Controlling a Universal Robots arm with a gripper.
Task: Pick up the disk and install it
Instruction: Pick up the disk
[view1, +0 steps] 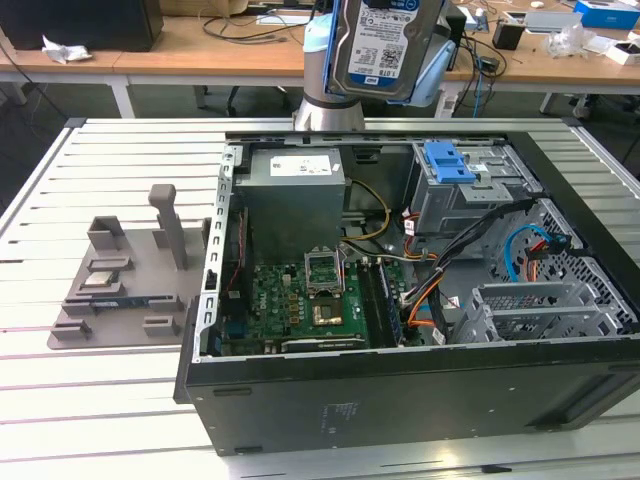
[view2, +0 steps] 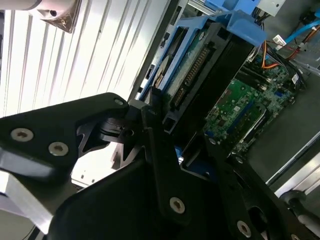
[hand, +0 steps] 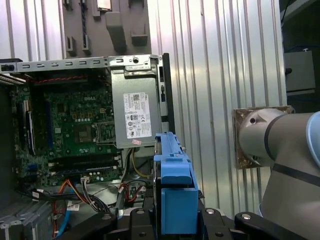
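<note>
Metal disk (view1: 385, 45), blue plastic frame (hand: 175, 200)

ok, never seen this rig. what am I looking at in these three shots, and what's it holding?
It is a single robot arm with a gripper at its end. The exterior view comes from a camera off the arm that takes in the whole scene. The two wrist views come from cameras riding on the arm, looking past the gripper at the work.

On the slatted metal table lies an open PC case. Inside it are a green motherboard and a grey power supply, with a blue latch on the drive cage. At the exterior view's left sits a grey tray of small parts.

The gripper is shut on the disk, a silver drive in a blue frame. It is held in the air above the case and is not yet installed.
</note>
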